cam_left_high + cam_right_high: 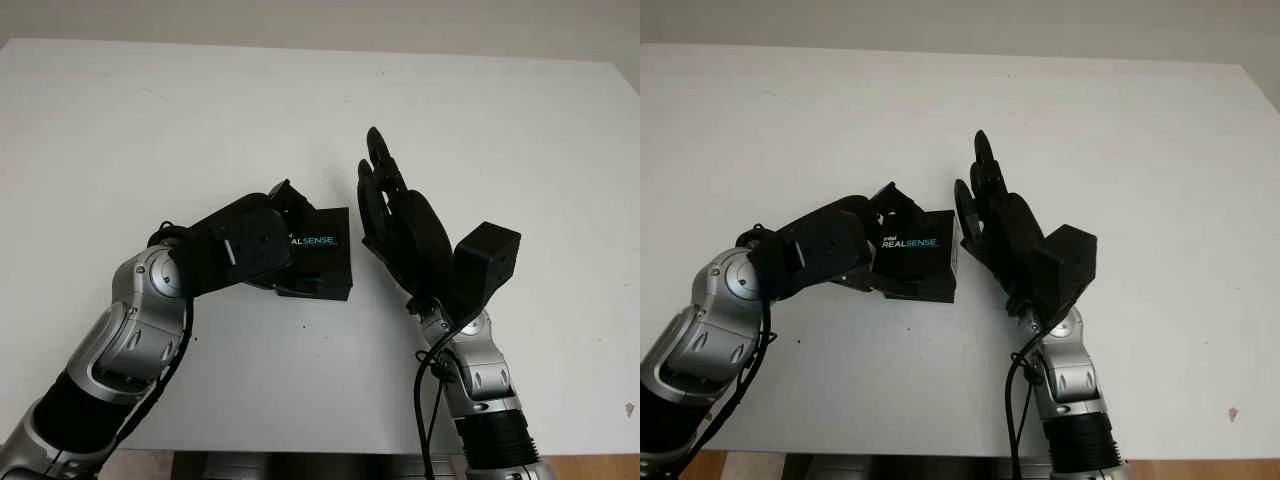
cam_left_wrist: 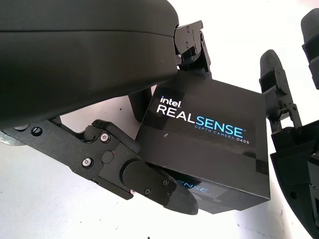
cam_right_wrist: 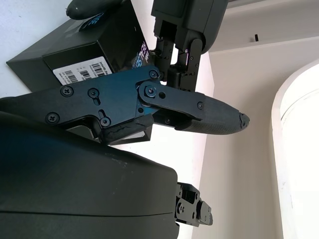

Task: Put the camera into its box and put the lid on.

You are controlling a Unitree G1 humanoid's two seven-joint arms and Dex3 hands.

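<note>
The black camera box (image 1: 325, 262) lies on the white table (image 1: 150, 130) in the middle. Its lid (image 2: 209, 129), printed "intel RealSense", sits a little askew on the base (image 2: 219, 194) and hides the inside. My left hand (image 1: 288, 240) reaches in from the left and is shut on the lid, with one finger (image 2: 149, 181) along its near side and another (image 2: 192, 42) at its far corner. Just right of the box my right hand (image 1: 385, 190) stands upright and open, palm toward the box. One of its fingers (image 3: 209, 109) stretches past the box's labelled side (image 3: 79, 74).
White tabletop stretches all around the box, wide at the back and on both sides. The table's front edge (image 1: 300, 452) runs close below the arms. A black cable (image 1: 425, 400) hangs along the right forearm.
</note>
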